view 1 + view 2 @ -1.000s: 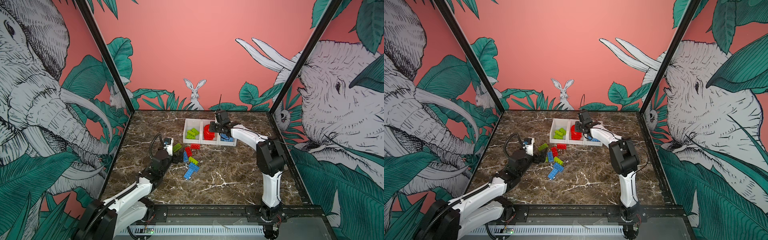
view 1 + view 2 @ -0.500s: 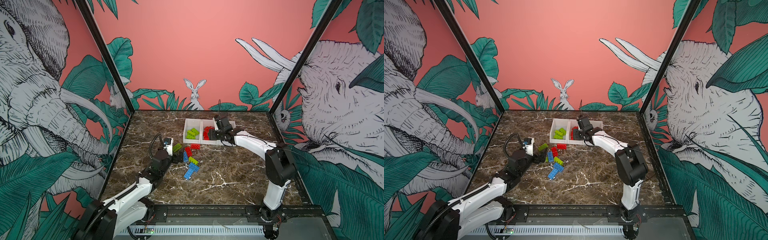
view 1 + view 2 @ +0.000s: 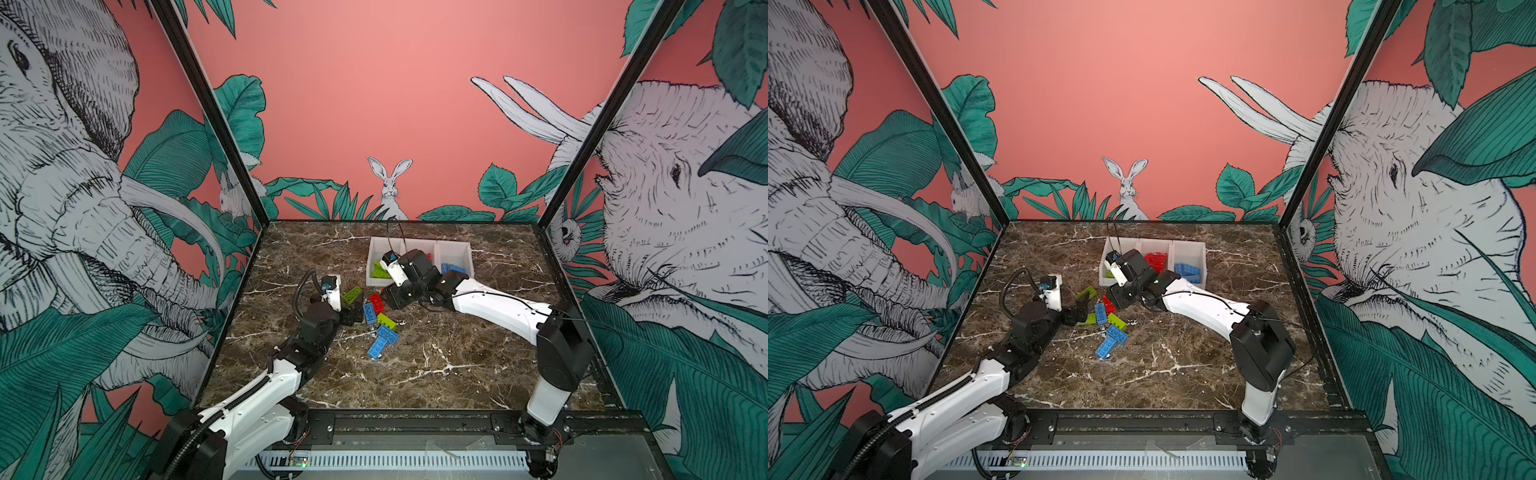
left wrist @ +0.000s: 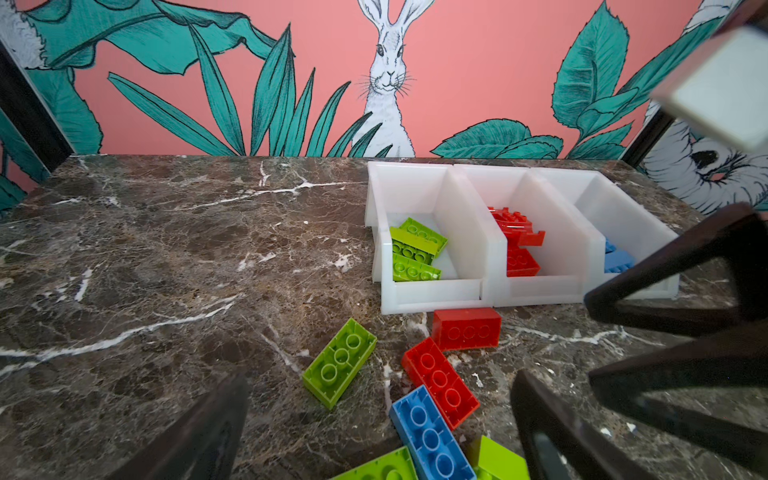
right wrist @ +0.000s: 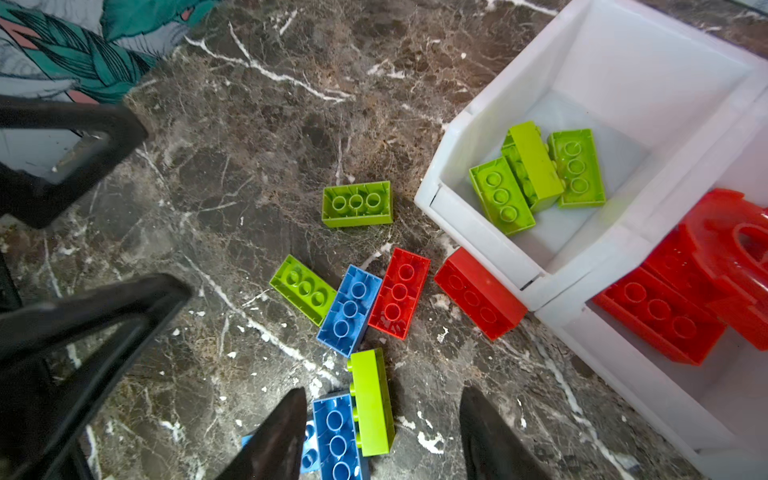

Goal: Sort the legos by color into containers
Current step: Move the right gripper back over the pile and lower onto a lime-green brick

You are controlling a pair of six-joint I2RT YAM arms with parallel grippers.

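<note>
While right gripper [image 5: 382, 395] and left gripper [image 4: 380, 376] are gaping empty, lime-green studded plastic brick [image 3: 385, 320] is lying on edge seven o'clock from white plastic bins [image 3: 455, 251]: seeming light, rigid, slick; pinching long faces.

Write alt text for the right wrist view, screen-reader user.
Right gripper, jaws apart and empty, over loose red, blue and lime legos scattered on a marble table. Beside them, white containers: one bin holds three lime bricks, the next red bricks and an arch. The left gripper, open, is also in view.
</note>
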